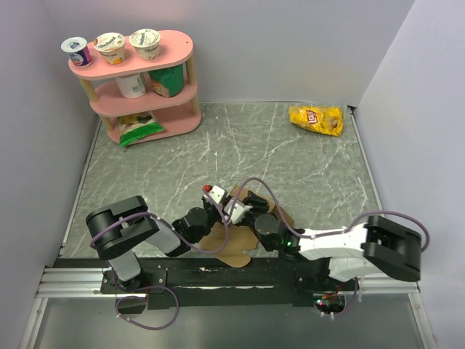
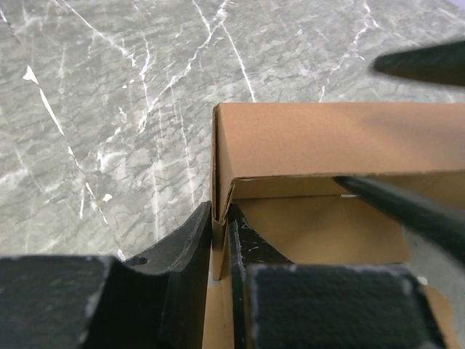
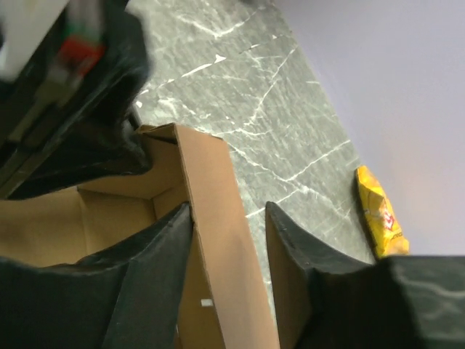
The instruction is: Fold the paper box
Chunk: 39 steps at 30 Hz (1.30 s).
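Seen from above, the paper box [image 1: 229,248] lies on the grey marbled worktop [image 1: 305,174], partly raised. The left gripper [image 1: 231,209] and right gripper [image 1: 256,222] meet over it from either side. A pink shelf [image 1: 138,62] with tubs stands far behind the box to the left. A yellow chip bag [image 1: 316,120] lies far behind it to the right.

From the left wrist, the left gripper [image 2: 219,216] has its fingers [image 2: 185,251] pressed together on the end of an upright wall of the paper box [image 2: 327,138], with the cardboard pinched between them. A dark finger of the other arm [image 2: 407,207] reaches into the box from the right.

From the right wrist, the right gripper [image 3: 227,212] straddles another upright wall of the paper box [image 3: 211,189], with its fingers [image 3: 156,269] apart. The inner one lies against the cardboard. The outer one stands clear of it, with worktop showing in the gap. The left gripper [image 3: 80,116] looms at the box's far corner, and the chip bag [image 3: 379,214] lies well beyond the box.
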Motion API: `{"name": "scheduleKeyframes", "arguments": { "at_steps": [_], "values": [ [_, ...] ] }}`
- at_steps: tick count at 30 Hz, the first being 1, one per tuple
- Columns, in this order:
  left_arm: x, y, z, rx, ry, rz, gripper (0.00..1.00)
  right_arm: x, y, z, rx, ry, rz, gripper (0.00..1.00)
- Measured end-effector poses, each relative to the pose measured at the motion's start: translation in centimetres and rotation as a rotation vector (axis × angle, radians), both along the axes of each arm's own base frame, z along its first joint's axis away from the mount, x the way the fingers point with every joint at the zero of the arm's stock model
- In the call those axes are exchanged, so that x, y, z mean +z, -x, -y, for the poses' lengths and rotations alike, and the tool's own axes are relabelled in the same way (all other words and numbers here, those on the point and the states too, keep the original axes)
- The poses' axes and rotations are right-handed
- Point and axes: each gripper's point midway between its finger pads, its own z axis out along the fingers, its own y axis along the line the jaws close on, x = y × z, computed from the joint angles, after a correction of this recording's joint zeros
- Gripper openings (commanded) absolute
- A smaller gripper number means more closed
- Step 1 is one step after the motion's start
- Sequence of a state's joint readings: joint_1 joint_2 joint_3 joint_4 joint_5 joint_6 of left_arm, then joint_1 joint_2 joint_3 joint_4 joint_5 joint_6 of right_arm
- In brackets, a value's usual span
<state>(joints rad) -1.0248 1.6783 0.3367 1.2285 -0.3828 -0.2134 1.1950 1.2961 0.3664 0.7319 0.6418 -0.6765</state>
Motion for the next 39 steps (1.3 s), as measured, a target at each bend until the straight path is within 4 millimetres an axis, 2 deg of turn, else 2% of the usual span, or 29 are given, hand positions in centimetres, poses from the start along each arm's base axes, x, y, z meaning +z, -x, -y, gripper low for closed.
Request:
{"name": "scheduleKeyframes", "arguments": {
  "at_steps": [2, 3, 5, 8, 10, 14, 19, 23, 26, 29, 31, 39],
  "values": [
    [0.0, 0.0, 0.1, 0.009, -0.010, 0.008, 0.14, 0.8, 0.3, 0.3, -0.003, -0.048, -0.019, 0.56],
    [0.1, 0.0, 0.0, 0.016, -0.012, 0.011, 0.14, 1.3, 0.5, 0.5, -0.004, -0.080, -0.030, 0.63],
    [0.1, -0.1, 0.0, 0.026, -0.015, 0.013, 0.14, 2.4, 1.0, 1.0, -0.010, -0.150, -0.054, 0.69],
    [0.0, -0.3, -0.3, 0.042, -0.022, 0.012, 0.14, 3.6, 1.8, 1.6, -0.013, -0.231, -0.085, 0.71],
    [0.0, -0.3, -0.3, 0.047, -0.023, 0.012, 0.14, 3.9, 2.4, 2.1, -0.017, -0.277, -0.123, 0.77],
    [-0.1, -0.4, -0.3, 0.056, -0.025, 0.009, 0.13, 4.1, 3.3, 3.8, -0.083, -0.373, -0.218, 0.77],
    [-0.1, -0.4, -0.1, 0.067, -0.032, 0.004, 0.11, 6.9, 2.7, 5.5, -0.311, -0.573, -0.306, 0.77],
    [-0.2, -0.3, 0.0, 0.086, -0.036, -0.003, 0.11, 9.6, 1.2, 4.2, -0.452, -0.710, -0.296, 0.80],
    [-0.2, -0.2, 0.1, 0.105, -0.033, -0.011, 0.13, 8.4, 0.1, 2.7, -0.518, -0.711, -0.294, 0.80],
    [-0.2, -0.2, 0.1, 0.124, -0.027, -0.019, 0.13, 5.5, -1.0, 1.8, -0.582, -0.681, -0.313, 0.80],
    [-0.3, -0.1, 0.0, 0.132, -0.024, -0.022, 0.13, 3.8, -1.6, 1.9, -0.617, -0.667, -0.321, 0.80],
    [-0.4, 0.1, 0.1, 0.149, -0.027, -0.028, 0.18, -0.9, -2.7, 2.8, -0.674, -0.686, -0.343, 0.80]
  ]
}}
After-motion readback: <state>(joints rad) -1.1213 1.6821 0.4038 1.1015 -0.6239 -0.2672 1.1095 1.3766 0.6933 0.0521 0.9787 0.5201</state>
